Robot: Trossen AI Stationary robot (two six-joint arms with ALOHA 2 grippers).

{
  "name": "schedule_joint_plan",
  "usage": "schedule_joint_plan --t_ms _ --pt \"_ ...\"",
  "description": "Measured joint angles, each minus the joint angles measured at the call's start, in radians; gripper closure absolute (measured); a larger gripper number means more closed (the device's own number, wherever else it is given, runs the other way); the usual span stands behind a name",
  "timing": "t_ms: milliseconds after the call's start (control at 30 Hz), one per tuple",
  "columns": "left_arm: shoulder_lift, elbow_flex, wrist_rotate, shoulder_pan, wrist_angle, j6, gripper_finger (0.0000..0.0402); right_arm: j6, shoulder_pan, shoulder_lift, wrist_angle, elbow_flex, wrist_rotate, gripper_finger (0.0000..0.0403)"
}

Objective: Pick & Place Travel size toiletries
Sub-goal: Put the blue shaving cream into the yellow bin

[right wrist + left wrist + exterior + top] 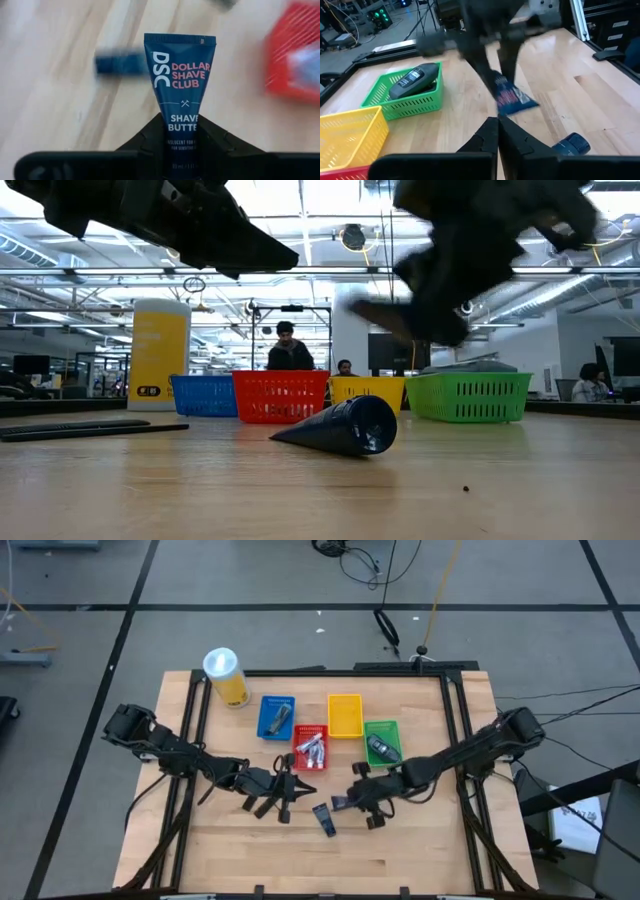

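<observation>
Wooden table filled the middle of the high view, its four baskets in a row at upper centre, the green basket rightmost with a dark grey bottle inside. My right pincer, at centre, was clamped on a dark blue shave-butter tube, long axis in line with my fingers, flat crimped end pointing away from them. A second dark tube lay on the wood just below. My left pincer, centre-left, had its fingers pressed together.
</observation>
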Motion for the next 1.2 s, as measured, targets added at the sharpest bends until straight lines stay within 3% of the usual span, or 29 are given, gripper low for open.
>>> schedule_joint_plan --t_ms 300,567,800,1067,1200 --pt "0.000 0.000 0.000 0.000 0.000 -0.023 0.0381 0.093 -0.121 -0.162 0.025 0.001 0.256 0.0329" --pt "0.000 0.000 0.000 0.000 0.001 -0.035 0.0399 0.186 -0.339 -0.161 0.118 0.001 0.221 0.0334" --pt "0.000 0.000 0.001 0.000 0.000 -0.035 0.0382 0.183 -0.487 -0.120 0.109 0.002 0.175 0.0336" --pt "0.000 0.000 0.021 0.000 -0.002 -0.034 0.0399 0.183 -0.554 -0.061 0.145 0.003 0.143 0.0334" --pt "0.000 0.000 0.021 0.000 -0.003 -0.034 0.0389 0.182 -0.570 -0.057 0.144 0.002 0.144 0.0338"
